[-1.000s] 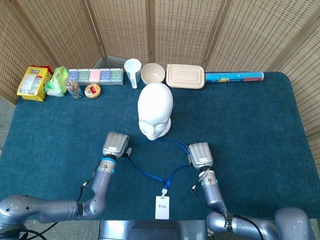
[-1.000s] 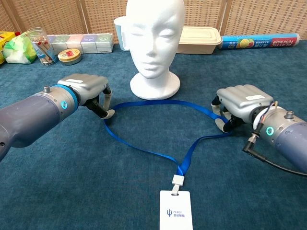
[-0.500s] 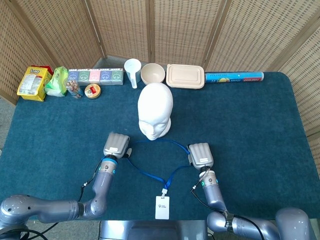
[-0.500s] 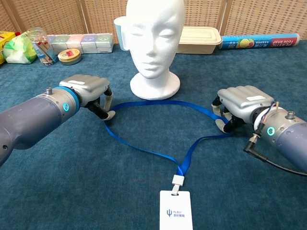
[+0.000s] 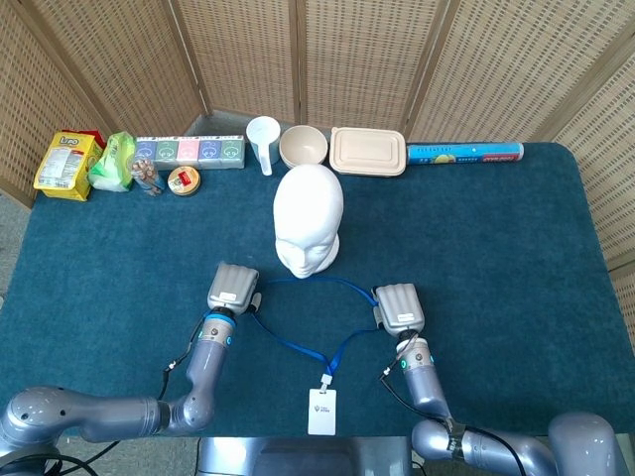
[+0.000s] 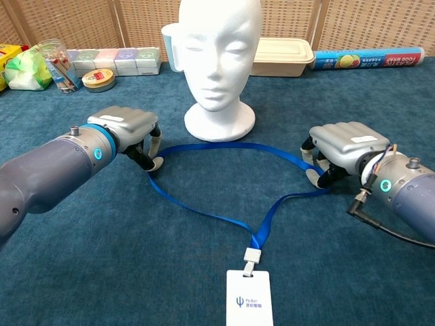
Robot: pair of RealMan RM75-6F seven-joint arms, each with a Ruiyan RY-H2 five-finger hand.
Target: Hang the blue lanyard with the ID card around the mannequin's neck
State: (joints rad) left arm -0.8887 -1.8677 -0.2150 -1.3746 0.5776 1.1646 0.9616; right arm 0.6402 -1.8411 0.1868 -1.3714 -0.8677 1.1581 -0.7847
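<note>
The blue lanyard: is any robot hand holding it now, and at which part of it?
Both appear to. The left robot hand pinches the blue lanyard at the loop's left bend; the right robot hand grips its right bend. The ID card lies free on the table.

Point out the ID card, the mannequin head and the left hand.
ID card (image 6: 248, 299), chest view, middle of the white card face.
mannequin head (image 6: 219, 51), chest view, on the nose.
left hand (image 6: 129, 129), chest view, back of the hand.

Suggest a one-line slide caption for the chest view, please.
Both hands, left and right, grip the blue lanyard before the mannequin head.
</note>
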